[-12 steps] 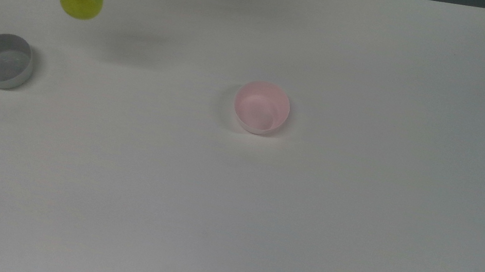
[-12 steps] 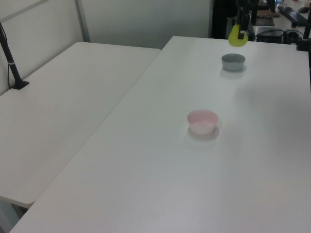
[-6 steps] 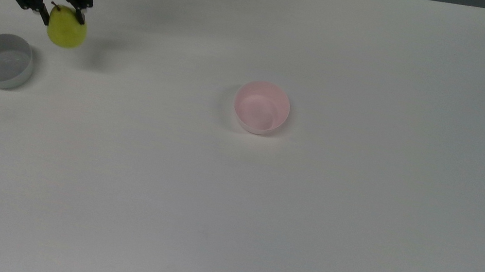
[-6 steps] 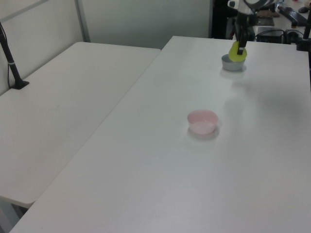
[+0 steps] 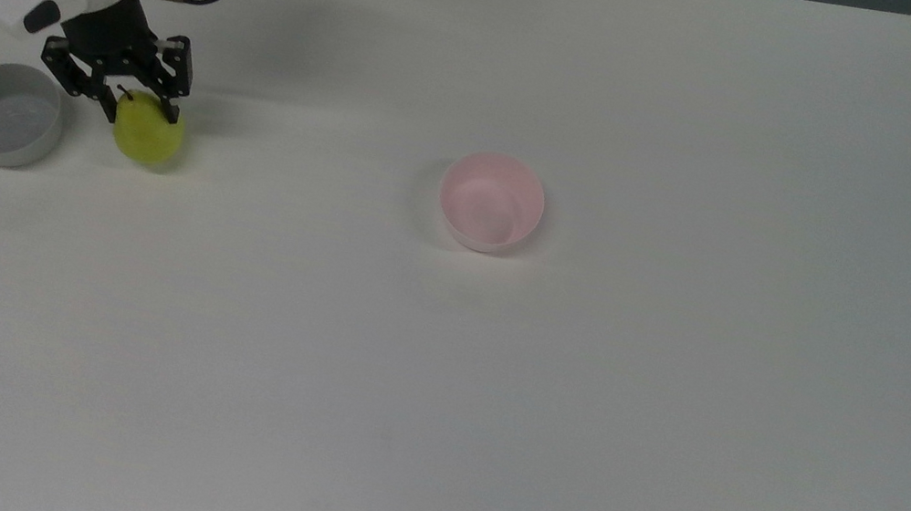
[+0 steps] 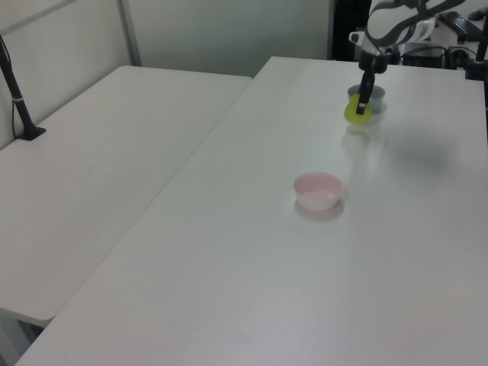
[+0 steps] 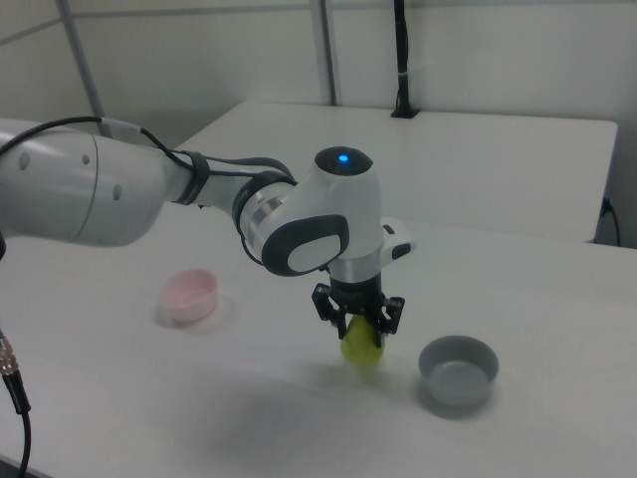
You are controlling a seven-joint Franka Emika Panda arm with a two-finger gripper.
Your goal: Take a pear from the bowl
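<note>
Even, diffuse light; soft shadows; left view perhaps slightly hazy.

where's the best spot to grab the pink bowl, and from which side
By the rim, from straight above. The pink bowl stands upright and empty on the table, mouth up, so one finger can probably go inside and one outside its thin wall. Its rounded outside would likely slip in a side pinch. Nothing crowds it; the pear and grey bowl sit well apart.
</note>
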